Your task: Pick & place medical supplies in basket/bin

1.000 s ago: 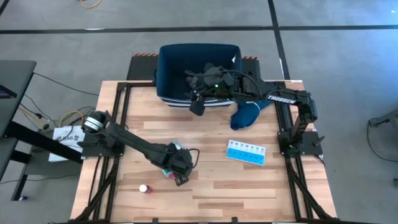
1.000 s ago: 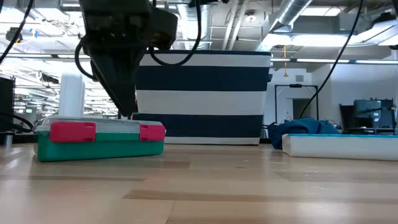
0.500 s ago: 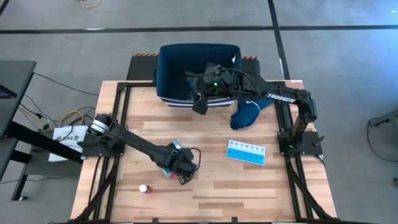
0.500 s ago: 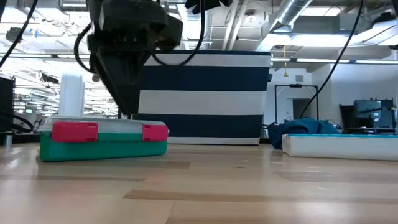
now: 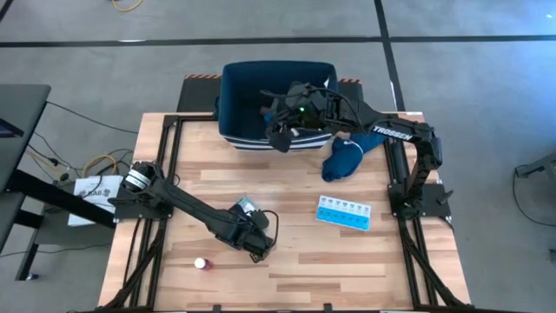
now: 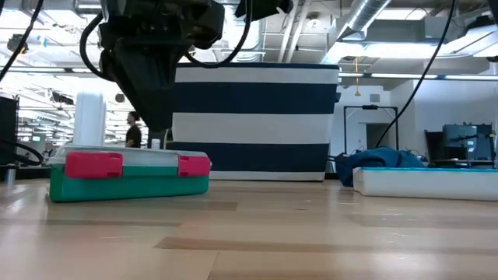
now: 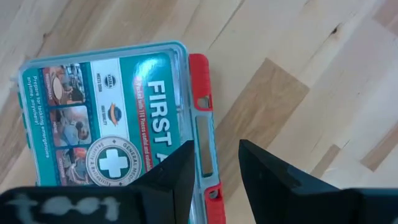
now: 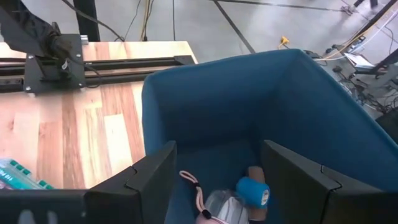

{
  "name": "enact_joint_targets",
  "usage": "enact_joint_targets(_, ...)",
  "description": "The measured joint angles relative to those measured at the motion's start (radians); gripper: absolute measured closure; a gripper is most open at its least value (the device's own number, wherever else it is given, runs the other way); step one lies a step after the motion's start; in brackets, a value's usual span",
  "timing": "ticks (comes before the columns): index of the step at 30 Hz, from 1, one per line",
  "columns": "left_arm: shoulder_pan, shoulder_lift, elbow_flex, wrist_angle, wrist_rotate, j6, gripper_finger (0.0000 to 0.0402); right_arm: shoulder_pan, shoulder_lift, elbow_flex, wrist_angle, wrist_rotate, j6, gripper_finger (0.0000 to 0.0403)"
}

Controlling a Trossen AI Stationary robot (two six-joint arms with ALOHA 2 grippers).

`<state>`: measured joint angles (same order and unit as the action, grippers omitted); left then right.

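Note:
The green-white-red box (image 7: 106, 124) lies flat on the table, also seen low (image 6: 128, 175) and from above (image 5: 241, 207). My left gripper (image 7: 214, 165) is open, pointing down over the box's red latch edge (image 7: 200, 93); whether it touches, I cannot tell. My right gripper (image 8: 217, 171) is open above the near part of the navy bin (image 5: 252, 96), in which lie a pink item (image 8: 198, 198), a blue roll (image 8: 253, 190) and a brown bar (image 8: 254, 172). The light blue pill organizer (image 5: 343, 212) and the tiny red-white bottle (image 5: 201, 263) rest on the table.
The soft blue cloth (image 5: 343, 158) lies bunched against the bin's near right corner. The bin (image 6: 257, 117) stands at the far edge. Bare wood lies between box and pill organizer (image 6: 428, 180). A person (image 6: 134, 129) stands far off in the room.
My left gripper has turned a little, staying over the box. My right gripper has drifted toward the far edge, farther over the bin.

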<state>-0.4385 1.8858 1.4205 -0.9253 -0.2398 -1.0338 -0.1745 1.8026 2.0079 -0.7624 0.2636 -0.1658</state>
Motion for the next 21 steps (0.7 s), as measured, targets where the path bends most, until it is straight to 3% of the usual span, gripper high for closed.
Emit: enact_joint_targets(21,-0.035,0.066,0.004,0.059,-0.061,0.031,0.0288,0.011,0.000,-0.001,-0.005,-0.001,0.038,0.0177)
